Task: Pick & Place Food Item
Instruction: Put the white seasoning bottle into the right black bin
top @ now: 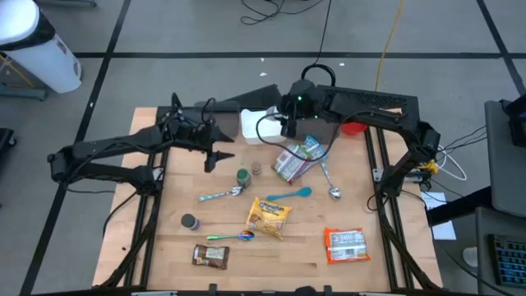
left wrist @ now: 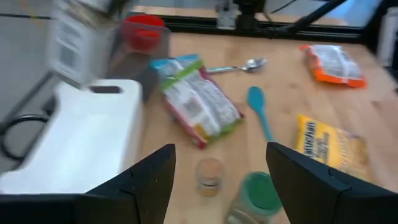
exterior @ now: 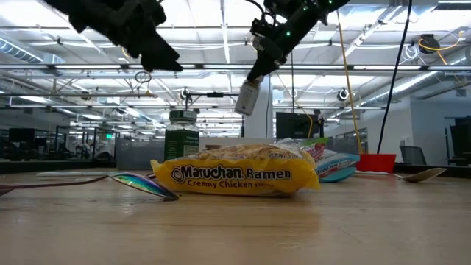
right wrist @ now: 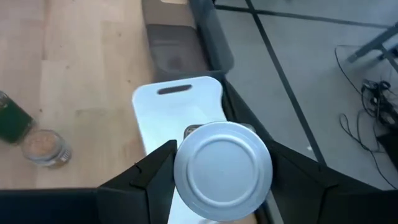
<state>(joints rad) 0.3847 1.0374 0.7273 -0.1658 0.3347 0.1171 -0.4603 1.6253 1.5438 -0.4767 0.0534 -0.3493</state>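
Right gripper (right wrist: pixel 217 180) clamps round metal-lidded can (right wrist: pixel 222 169) above white board (right wrist: pixel 177 106) | left gripper (left wrist: pixel 217 180) — spread, empty

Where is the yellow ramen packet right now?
In the high view, the yellow ramen packet lies flat on the table's middle, toward the near edge, just below the teal spoon and right of the rainbow spoon.

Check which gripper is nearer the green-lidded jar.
Left. The left gripper hangs just off the green-lidded jar; the right gripper, holding a can, is farther, over the white cutting board.
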